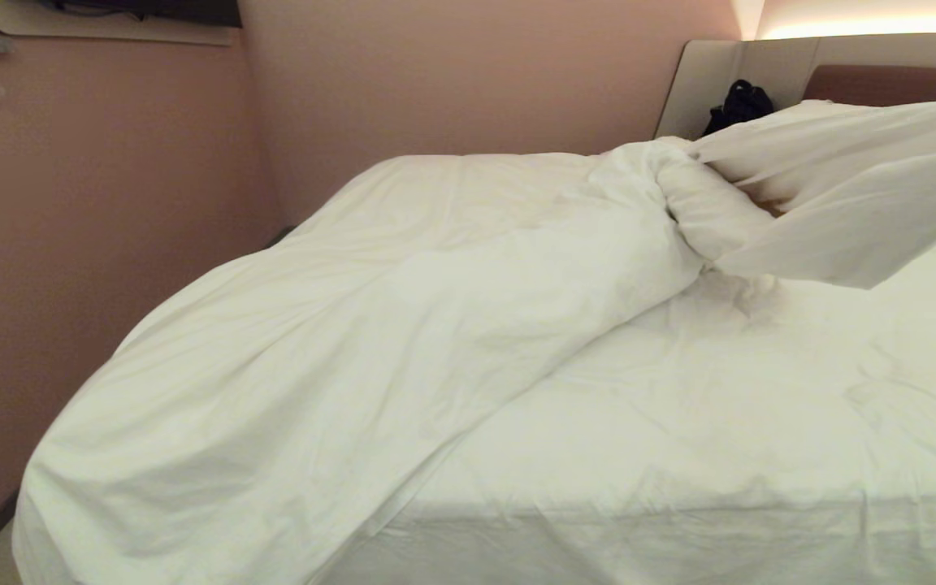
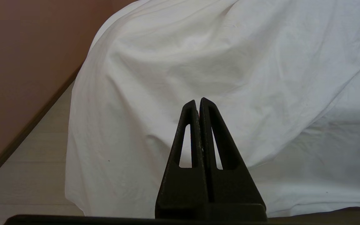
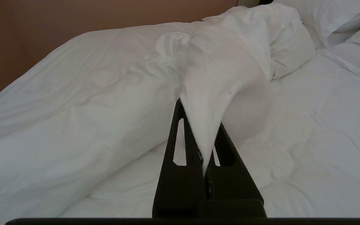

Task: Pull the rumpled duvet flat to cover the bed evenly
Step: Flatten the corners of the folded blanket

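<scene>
duvet (image 1: 403,325) bunched on bed (image 1: 679,455) left side, pillows (image 1: 858,138) behind

A bedroom, hotel-like in look. A wide bed (image 1: 679,455) with white linen fills most of the head view, its duvet (image 1: 403,325) heaped across it. A padded headboard (image 1: 890,81) stands at upper right under a lit strip, with pillows (image 1: 858,138) before it; plain pinkish walls (image 1: 110,179) close in at left.

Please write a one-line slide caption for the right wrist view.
Right tool shut on a pinched corner of the duvet, lifting it above the bed.
</scene>
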